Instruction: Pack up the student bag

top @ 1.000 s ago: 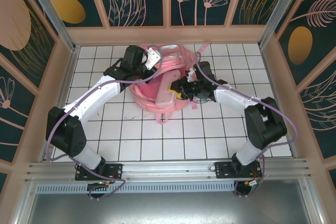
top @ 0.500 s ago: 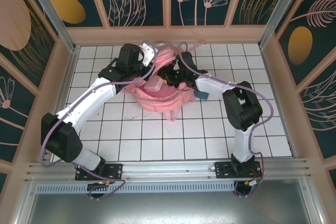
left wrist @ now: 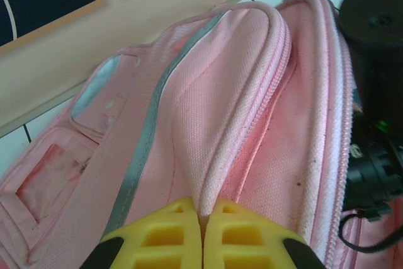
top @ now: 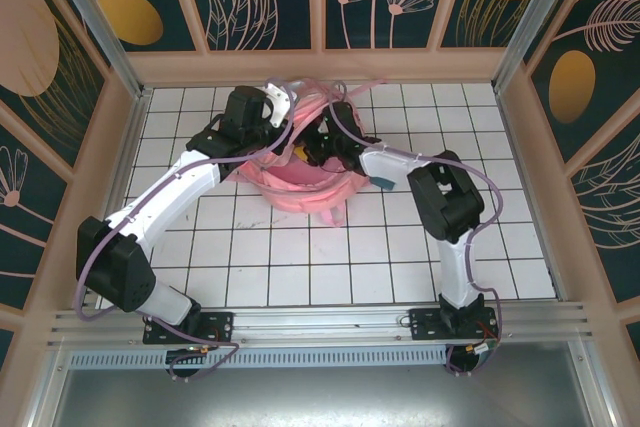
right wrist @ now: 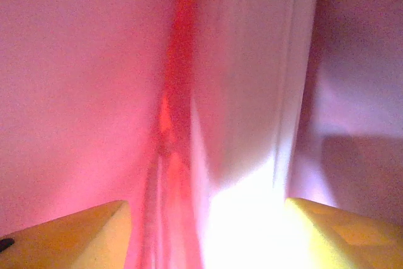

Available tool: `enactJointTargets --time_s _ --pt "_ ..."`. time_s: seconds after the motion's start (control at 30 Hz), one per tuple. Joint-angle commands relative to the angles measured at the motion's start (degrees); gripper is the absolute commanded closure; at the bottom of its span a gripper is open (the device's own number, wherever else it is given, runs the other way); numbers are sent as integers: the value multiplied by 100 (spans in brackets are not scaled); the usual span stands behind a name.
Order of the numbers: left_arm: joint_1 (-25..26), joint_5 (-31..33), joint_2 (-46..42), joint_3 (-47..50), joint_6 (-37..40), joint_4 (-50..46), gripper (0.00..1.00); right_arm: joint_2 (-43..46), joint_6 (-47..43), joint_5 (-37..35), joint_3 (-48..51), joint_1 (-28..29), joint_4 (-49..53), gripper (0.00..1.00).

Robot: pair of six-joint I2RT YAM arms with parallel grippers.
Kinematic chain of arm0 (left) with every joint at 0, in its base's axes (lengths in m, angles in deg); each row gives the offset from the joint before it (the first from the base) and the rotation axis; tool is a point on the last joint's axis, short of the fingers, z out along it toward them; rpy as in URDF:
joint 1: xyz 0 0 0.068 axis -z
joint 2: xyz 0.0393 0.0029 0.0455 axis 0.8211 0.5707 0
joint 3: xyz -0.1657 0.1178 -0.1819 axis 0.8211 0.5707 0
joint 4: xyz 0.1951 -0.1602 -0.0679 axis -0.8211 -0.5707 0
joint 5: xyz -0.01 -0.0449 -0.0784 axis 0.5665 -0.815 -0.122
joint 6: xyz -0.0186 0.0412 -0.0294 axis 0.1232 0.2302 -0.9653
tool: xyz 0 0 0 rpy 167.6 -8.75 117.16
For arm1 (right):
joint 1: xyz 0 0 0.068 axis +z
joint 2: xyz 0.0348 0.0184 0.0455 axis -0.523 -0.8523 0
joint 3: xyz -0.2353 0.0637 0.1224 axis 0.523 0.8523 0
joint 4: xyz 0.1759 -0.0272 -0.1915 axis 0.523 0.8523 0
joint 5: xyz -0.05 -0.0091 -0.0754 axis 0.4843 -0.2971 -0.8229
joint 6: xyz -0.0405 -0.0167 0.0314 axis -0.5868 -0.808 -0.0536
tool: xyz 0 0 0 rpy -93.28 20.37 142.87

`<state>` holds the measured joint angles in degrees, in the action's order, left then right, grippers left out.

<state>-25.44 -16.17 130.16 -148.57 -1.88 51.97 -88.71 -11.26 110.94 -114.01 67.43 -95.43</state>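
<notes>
The student bag (top: 300,185), pink and soft, lies at the back middle of the tiled table. My left gripper (left wrist: 203,218) is shut on the bag's piped zipper rim (left wrist: 242,124) and holds the opening up; from above this gripper (top: 288,112) is at the bag's back, slightly left of the middle. My right gripper (top: 316,150) reaches into the opening from the right. Its yellow fingers (right wrist: 82,231) stand wide apart inside the pink lining (right wrist: 75,92). A pale flat thing (right wrist: 252,124) stands upright between them, clear of the left finger.
A small dark teal thing (top: 385,182) lies on the tiles just right of the bag, under my right forearm. Wooden walls (top: 130,147) close the table on three sides. White tiles (top: 300,257) stretch from the bag to the arm bases.
My right gripper has swung left and back, deeper into the bag's opening, carrying the pale flat thing, and its jaws have spread apart. The left gripper keeps its hold on the rim.
</notes>
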Motion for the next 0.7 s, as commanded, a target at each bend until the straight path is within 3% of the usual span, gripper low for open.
enactJointTargets --time_s 0.0,0.23,0.67 --pt "91 -292 -361 -214 -165 1107 100 607 9 -191 435 92 272 37" --pt "91 -353 -296 -210 -238 1154 100 697 -101 -169 537 102 446 62" --pt "91 -431 -1 -90 -343 963 100 2713 -584 -1357 2181 -148 1258 60"
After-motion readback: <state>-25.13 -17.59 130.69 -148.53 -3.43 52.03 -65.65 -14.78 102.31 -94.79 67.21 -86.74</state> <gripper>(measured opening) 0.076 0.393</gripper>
